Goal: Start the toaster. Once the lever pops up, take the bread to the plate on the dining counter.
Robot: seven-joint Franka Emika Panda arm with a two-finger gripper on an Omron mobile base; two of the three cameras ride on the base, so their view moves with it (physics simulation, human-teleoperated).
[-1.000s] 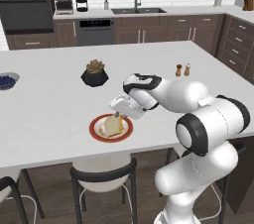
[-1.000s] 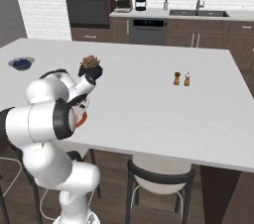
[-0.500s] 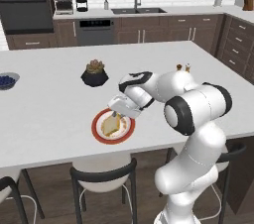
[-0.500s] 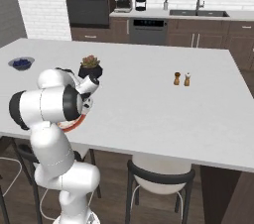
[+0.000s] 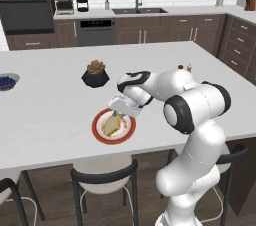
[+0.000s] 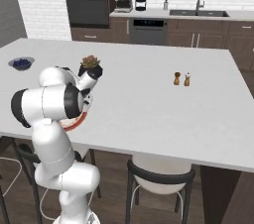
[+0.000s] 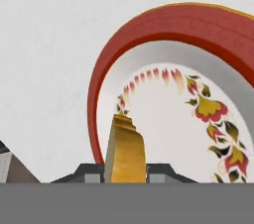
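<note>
Last step in hand: bread (image 5: 111, 126) held over plate (image 5: 98, 133), gripper (image 5: 116, 115) fingers clamped on it. Next: bread to be let go.

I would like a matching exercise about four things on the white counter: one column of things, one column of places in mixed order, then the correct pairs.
Things:
1. bread
2. potted plant
3. bowl of blueberries
4. salt and pepper shakers

Places:
A. far left part of the dining counter
B. on the plate, between the gripper fingers
C. just beyond the plate
D. toward the counter's right side, beside each other

Pairs: 1-B, 2-C, 3-A, 4-D
</note>
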